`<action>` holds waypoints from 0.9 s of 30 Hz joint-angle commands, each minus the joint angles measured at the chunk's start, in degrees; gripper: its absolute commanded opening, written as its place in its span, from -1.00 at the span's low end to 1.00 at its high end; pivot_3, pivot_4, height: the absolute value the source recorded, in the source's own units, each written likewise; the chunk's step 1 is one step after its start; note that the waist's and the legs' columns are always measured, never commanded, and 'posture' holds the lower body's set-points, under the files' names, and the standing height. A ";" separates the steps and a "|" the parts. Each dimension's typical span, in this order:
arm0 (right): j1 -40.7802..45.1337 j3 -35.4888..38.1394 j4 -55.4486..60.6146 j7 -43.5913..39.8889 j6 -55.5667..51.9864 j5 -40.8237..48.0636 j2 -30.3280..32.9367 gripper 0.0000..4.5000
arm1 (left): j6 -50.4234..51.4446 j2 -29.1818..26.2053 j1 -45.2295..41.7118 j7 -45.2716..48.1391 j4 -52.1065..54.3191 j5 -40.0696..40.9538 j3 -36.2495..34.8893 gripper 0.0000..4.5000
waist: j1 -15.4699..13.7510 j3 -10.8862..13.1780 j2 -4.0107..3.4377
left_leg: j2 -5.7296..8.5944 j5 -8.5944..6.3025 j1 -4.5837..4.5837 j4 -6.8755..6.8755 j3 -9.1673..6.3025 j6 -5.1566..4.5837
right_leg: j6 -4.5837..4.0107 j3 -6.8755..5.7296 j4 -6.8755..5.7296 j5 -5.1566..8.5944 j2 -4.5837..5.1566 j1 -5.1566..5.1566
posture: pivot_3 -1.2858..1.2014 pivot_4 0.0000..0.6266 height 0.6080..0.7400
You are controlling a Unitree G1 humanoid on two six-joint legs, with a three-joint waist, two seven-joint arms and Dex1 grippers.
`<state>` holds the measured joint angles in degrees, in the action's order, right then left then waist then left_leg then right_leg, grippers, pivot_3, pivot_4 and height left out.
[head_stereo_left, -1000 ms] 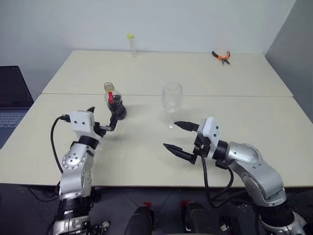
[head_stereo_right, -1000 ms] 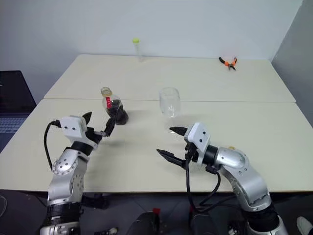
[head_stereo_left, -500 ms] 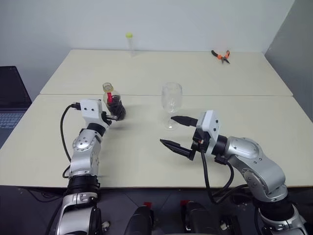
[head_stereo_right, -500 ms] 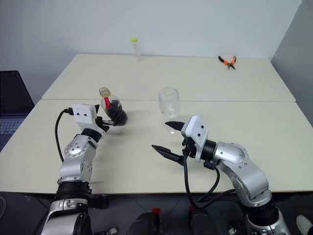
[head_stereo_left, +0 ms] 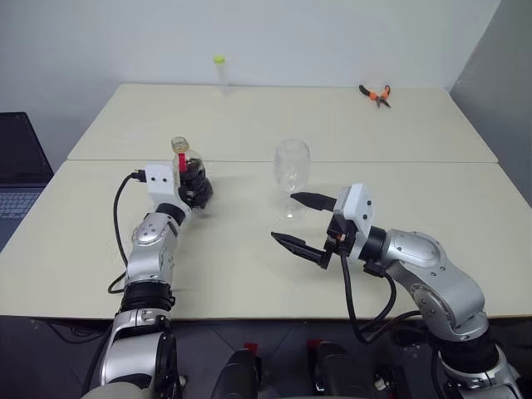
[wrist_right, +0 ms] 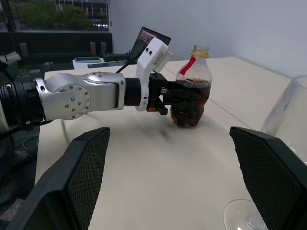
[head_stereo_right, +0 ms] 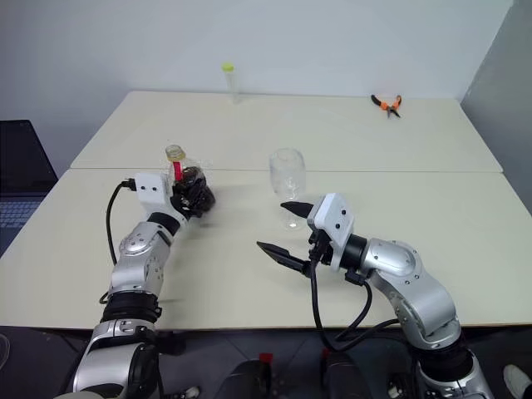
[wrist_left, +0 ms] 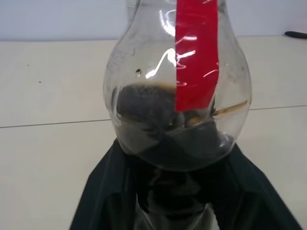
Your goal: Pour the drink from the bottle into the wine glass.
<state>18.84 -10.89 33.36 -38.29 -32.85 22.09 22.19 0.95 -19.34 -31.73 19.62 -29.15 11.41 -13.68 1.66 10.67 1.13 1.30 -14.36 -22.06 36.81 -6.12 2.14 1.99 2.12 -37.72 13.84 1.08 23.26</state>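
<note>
Two hands, left hand (head_stereo_left: 193,193) gripping bottle (head_stereo_left: 190,173), wine glass (head_stereo_left: 292,176) well apart

- Left gripper (head_stereo_right: 193,199) was clamped round the bottle (head_stereo_right: 189,184) on the table (head_stereo_right: 249,266).
- Right gripper (head_stereo_right: 285,229), fingers spread, hovered beside the wine glass (head_stereo_right: 288,178).

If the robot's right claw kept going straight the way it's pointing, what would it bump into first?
Probably the bottle, held by the left gripper: it sits ahead of the right gripper's open fingers. Depth is unclear.
</note>
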 commanded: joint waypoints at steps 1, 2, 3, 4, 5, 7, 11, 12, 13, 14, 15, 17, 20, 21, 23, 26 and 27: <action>-0.08 0.93 3.27 0.78 1.88 1.12 -0.46 0.91 | 0.09 -1.21 -1.87 1.41 4.75 0.74 0.47 -0.54 | 0.00 0.00 0.00 | 0.00 0.00 0.00 0.00 -0.01 0.00 | 0.00 0.00 0.00 0.00 0.01 0.00 | 0.03 -0.52 1.00; -0.31 1.16 3.58 1.07 2.35 0.95 -0.59 0.91 | 0.21 -1.56 -2.07 1.96 5.91 0.34 1.07 -0.57 | -0.01 0.00 0.01 | 0.00 0.00 -0.01 0.00 -0.01 0.00 | 0.00 0.00 0.00 0.00 0.02 0.00 | 0.03 -0.52 1.00; -0.64 1.52 4.02 1.71 3.12 0.42 -0.71 0.91 | 0.48 -2.00 -2.58 2.69 7.10 -0.15 1.87 -0.59 | 0.00 0.02 0.03 | 0.00 0.00 -0.02 0.00 -0.02 0.00 | 0.00 -0.01 0.00 0.00 0.02 0.00 | 0.03 -0.52 1.00; -1.03 1.93 4.43 2.31 3.66 0.20 -0.78 0.91 | 0.41 -2.63 -3.41 3.57 7.90 -1.02 3.01 -0.60 | -0.01 0.02 0.04 | 0.00 0.00 -0.03 0.00 -0.02 0.00 | 0.00 -0.01 0.00 0.00 0.02 0.02 | 0.03 -0.52 1.00; -1.41 2.31 4.73 2.90 4.07 0.03 -0.85 0.91 | 0.11 -3.21 -4.25 4.34 8.40 -1.83 4.09 -0.60 | -0.04 0.03 0.05 | 0.00 0.00 -0.05 0.01 -0.04 0.00 | 0.00 -0.01 0.00 0.00 0.01 0.02 | 0.03 -0.52 1.00; -2.40 3.22 5.08 3.94 4.72 0.04 -1.05 0.91 | -0.99 -4.37 -6.37 6.13 8.63 -3.59 6.47 -0.61 | -0.21 0.04 0.07 | 0.01 0.00 -0.09 0.01 -0.09 0.01 | 0.00 -0.06 0.00 0.00 0.00 0.03 | 0.03 -0.52 1.00; -3.74 3.76 4.17 5.87 7.09 -1.71 -1.38 0.91 | -4.21 -6.13 -11.18 9.67 5.99 -7.16 10.78 -0.63 | -0.18 0.04 0.07 | 0.08 0.01 -0.10 0.03 -0.03 0.01 | 0.01 -0.04 0.02 -0.01 -0.02 0.02 | 0.03 -0.52 1.00; -3.88 3.93 3.32 6.94 8.24 -2.81 -1.74 0.91 | -5.74 -6.64 -12.50 10.73 4.90 -8.57 12.27 -0.64 | -0.13 0.04 0.07 | 0.08 0.01 -0.10 0.03 -0.01 0.01 | 0.02 -0.03 0.03 -0.01 -0.01 0.02 | 0.03 -0.52 1.00; -3.62 4.34 1.67 8.78 10.01 -4.52 -2.60 0.91 | -8.35 -7.22 -14.45 12.27 3.23 -10.64 14.42 -0.65 | -0.12 0.04 0.07 | 0.08 0.01 -0.09 0.02 0.02 0.01 | 0.02 0.00 0.03 0.00 -0.01 0.02 | 0.03 -0.52 1.00; -3.26 4.77 0.06 10.64 11.36 -5.98 -3.55 0.91 | -10.63 -7.66 -16.19 13.55 1.54 -12.35 16.18 -0.65 | -0.11 0.04 0.07 | 0.08 0.01 -0.08 0.01 0.02 0.01 | 0.03 -0.01 0.04 0.00 -0.02 0.03 | 0.03 -0.52 1.00; -2.96 5.11 -1.26 11.93 12.76 -7.13 -4.31 0.91 | -12.86 -8.05 -17.70 14.57 -0.08 -13.84 17.68 -0.65 | -0.09 0.04 0.07 | 0.08 0.01 -0.07 -0.01 0.03 0.01 | 0.03 -0.01 0.05 0.00 -0.03 0.03 | 0.03 -0.52 1.00; -2.18 5.15 -3.07 12.85 14.96 -8.71 -5.02 0.91 | -17.05 -8.51 -20.35 15.48 -3.56 -15.96 19.53 -0.66 | 0.02 0.04 0.07 | 0.11 0.01 -0.08 -0.02 0.04 0.01 | 0.03 -0.01 0.04 0.00 -0.06 0.05 | 0.03 -0.52 1.00; -1.47 5.00 -4.89 13.28 16.62 -9.22 -5.96 0.91 | -22.97 -8.99 -23.86 16.18 -9.06 -18.22 21.34 -0.66 | 0.25 0.04 0.07 | 0.10 0.01 -0.08 -0.05 0.14 0.01 | 0.03 0.05 0.03 0.00 -0.07 0.11 | 0.03 -0.52 1.00; -1.38 4.95 -5.41 13.34 16.90 -9.10 -6.34 0.91 | -25.01 -9.19 -24.89 16.17 -10.81 -19.12 21.89 -0.66 | 0.26 0.04 0.07 | 0.10 0.01 -0.09 -0.09 0.18 0.01 | 0.02 0.10 0.02 0.00 -0.07 0.17 | 0.03 -0.52 1.00; -1.34 4.75 -6.20 13.02 17.19 -8.61 -6.97 0.91 | -28.51 -9.52 -26.85 15.70 -13.97 -20.82 22.85 -0.66 | 0.27 0.04 0.07 | 0.10 0.00 -0.10 -0.10 0.19 0.01 | 0.02 0.11 0.01 0.00 -0.07 0.19 | 0.03 -0.52 1.00; -1.10 3.94 -7.03 12.74 17.76 -8.61 -8.09 0.91 | -33.23 -10.15 -29.34 14.08 -18.04 -22.98 23.35 -0.66 | 0.24 0.04 0.07 | 0.10 0.00 -0.17 -0.11 0.13 0.00 | 0.01 0.09 -0.06 0.00 -0.08 0.26 | 0.03 -0.52 1.00; -0.98 3.65 -7.19 12.68 17.84 -8.63 -8.42 0.91 | -34.70 -10.42 -29.99 13.40 -19.19 -23.69 23.39 -0.66 | 0.24 0.04 0.07 | 0.10 0.00 -0.25 -0.11 0.11 0.00 | 0.01 0.08 -0.06 0.00 -0.10 0.30 | 0.03 -0.52 1.00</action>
<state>16.82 -7.00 25.14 -25.44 -16.53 12.81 14.25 -30.13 -28.63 -58.89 35.07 -48.47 -11.59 9.95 1.90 10.72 1.20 1.41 -14.36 -22.41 36.74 -6.03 2.14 1.94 2.19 -37.79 13.80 0.99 23.63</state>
